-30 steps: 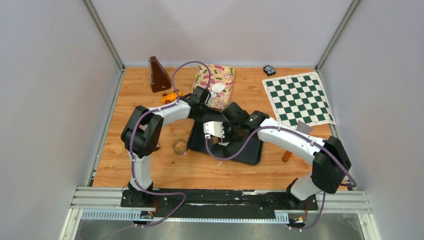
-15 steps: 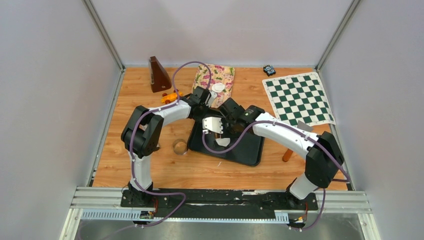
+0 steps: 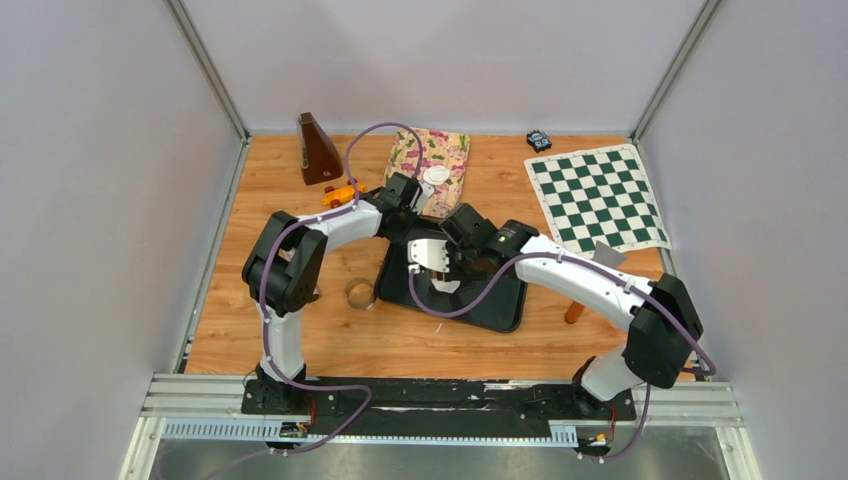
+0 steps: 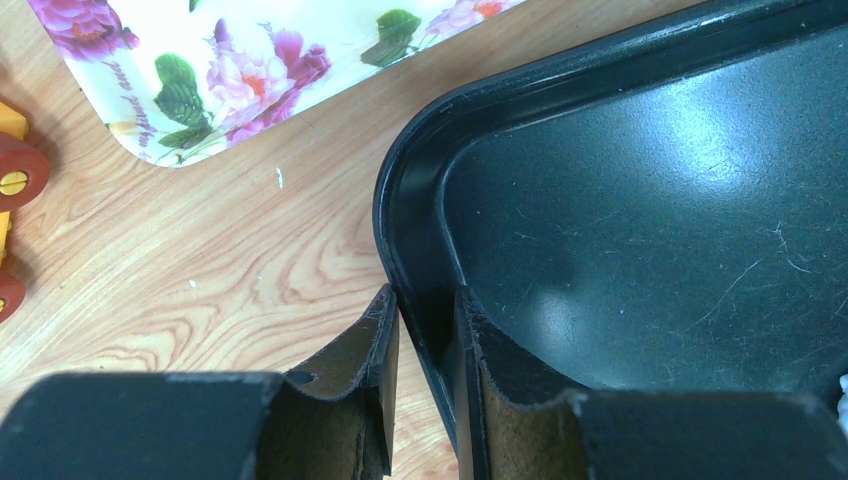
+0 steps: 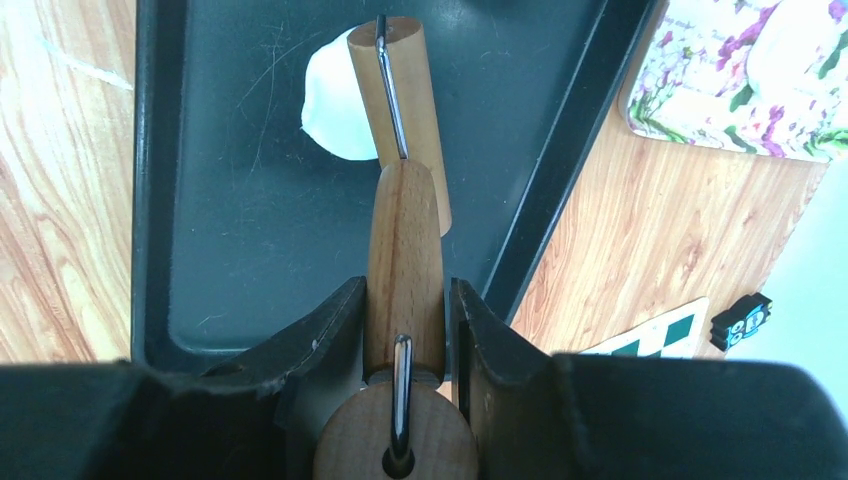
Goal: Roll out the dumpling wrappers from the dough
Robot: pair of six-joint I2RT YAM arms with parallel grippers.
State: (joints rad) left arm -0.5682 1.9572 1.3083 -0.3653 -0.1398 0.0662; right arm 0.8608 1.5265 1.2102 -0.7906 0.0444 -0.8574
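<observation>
rolling dough (image 5: 327,112) — likely soft, tearable, lift at edge; right pincer (image 5: 405,300) clamped on roller (image 5: 403,240), left pincer (image 4: 428,318) gripping tray rim (image 4: 393,205).

Your top camera sits high behind the arm bases (image 3: 280,390), facing down and forward. Whole table (image 3: 250,335) in frame, far off. Left wrist: very close, looking down at the tray (image 4: 410,215) corner rim. Right wrist: close, looking down along the roller (image 5: 405,250) into the tray. All three share tray and floral mat (image 3: 440,155).
</observation>
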